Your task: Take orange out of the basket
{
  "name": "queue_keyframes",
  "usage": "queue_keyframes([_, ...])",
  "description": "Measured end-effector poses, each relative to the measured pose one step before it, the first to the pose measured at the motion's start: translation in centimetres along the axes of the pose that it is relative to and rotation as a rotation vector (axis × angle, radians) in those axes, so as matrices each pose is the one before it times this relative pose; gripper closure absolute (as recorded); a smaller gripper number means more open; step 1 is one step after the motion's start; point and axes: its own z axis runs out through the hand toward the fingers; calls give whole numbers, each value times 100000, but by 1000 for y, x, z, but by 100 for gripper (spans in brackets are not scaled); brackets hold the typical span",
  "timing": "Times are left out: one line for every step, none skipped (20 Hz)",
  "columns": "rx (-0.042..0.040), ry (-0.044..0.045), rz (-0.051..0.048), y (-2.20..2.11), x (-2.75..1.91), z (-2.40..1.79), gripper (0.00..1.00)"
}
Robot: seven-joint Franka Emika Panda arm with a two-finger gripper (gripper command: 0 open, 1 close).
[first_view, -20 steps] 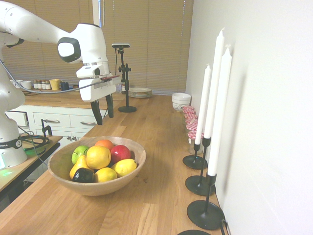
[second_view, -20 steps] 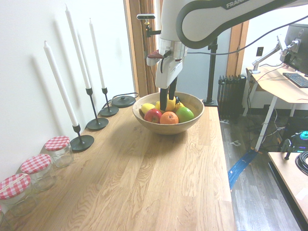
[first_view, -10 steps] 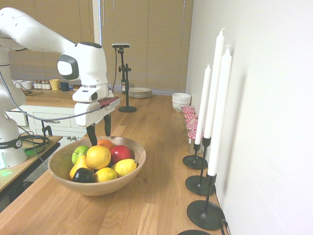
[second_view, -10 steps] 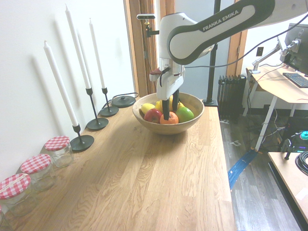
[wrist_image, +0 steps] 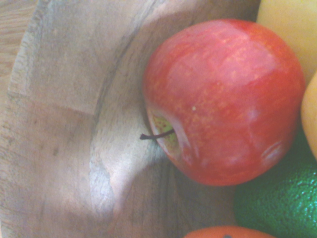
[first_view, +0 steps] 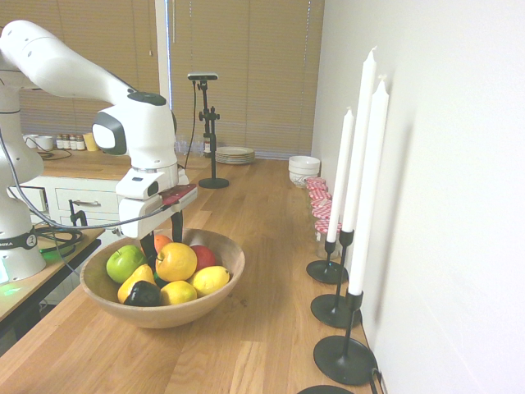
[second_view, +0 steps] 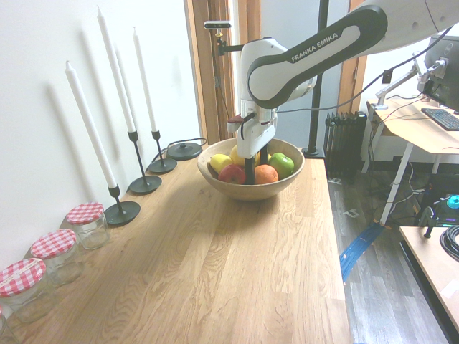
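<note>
Listener: Gripper first, please; how does it stand?

Describer: White arm reaches down into the basket; its gripper points straight down among the fruit on the basket's far side as the first exterior view shows it; the two dark fingers are spread apart, one on each side of the orange; nothing is lifted, and I cannot tell whether either finger touches the fruit.

Listener: So where exactly is the orange?

Describer: Inside the basket, against the inner wall; in the second exterior view the orange sits at the basket's near edge, with one finger just beside it and the other behind it; the wrist view shows only an orange sliver at its lower edge.

Listener: What lies around it in the basket?

Describer: Red apple just beside one finger, on the side away from the orange; the wrist view shows this apple close up, stem toward the wooden wall; green apple on the orange's other side; a larger yellow-orange fruit at the basket's middle; two lemons and a dark fruit at the opposite side.

Listener: And outside the basket?

Describer: Basket stands on a wooden counter; tall white candles in black holders stand between basket and wall; glass jars with red checked lids sit well apart from the basket along that wall.
</note>
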Motion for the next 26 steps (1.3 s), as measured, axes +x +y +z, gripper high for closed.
queue_keyframes([0,-52,24,8,-6,20,100])
queue_keyframes([-18,-37,7,0,-2,23,100])
queue_keyframes([-27,-34,0,2,-4,22,100])
queue_keyframes([-53,-70,6,12,-13,39,100])
queue_keyframes([-75,-96,7,15,-18,59,100])
queue_keyframes([-90,-112,-5,11,-22,72,100])
queue_keyframes([-58,-62,-13,-5,-11,45,100])
queue_keyframes([-35,-34,-24,-12,-9,30,100])
queue_keyframes([-2,0,-10,-7,-4,5,100])
queue_keyframes([12,19,0,-1,2,-3,100])
queue_keyframes([39,62,7,0,8,-11,100])
queue_keyframes([73,83,-13,-13,6,-51,100])
queue_keyframes([300,186,-17,-36,-9,-179,100])
queue_keyframes([821,376,-71,-107,-86,-498,100])
queue_keyframes([1296,786,-324,-245,-138,-947,100])
queue_keyframes([1568,1070,-495,-259,-224,-1382,100])
queue_keyframes([1731,1188,-633,-319,-322,-1739,100])
queue_keyframes([2035,1361,-715,-443,-523,-2063,100])
queue_keyframes([2162,1323,-761,-514,-704,-2130,100])
queue_keyframes([2158,1115,-1171,-563,-973,-1969,100])
queue_keyframes([1931,1089,-1533,-771,-1200,-1847,100])
queue_keyframes([1737,1072,-1519,-967,-1364,-1685,100])
queue_keyframes([1627,1103,-1697,-1077,-1423,-1447,100])
queue_keyframes([1231,966,-2038,-1318,-1682,-1134,100])
queue_keyframes([586,761,-1608,-1361,-1701,-878,100])
queue_keyframes([23,870,-1403,-1310,-1657,-632,100])
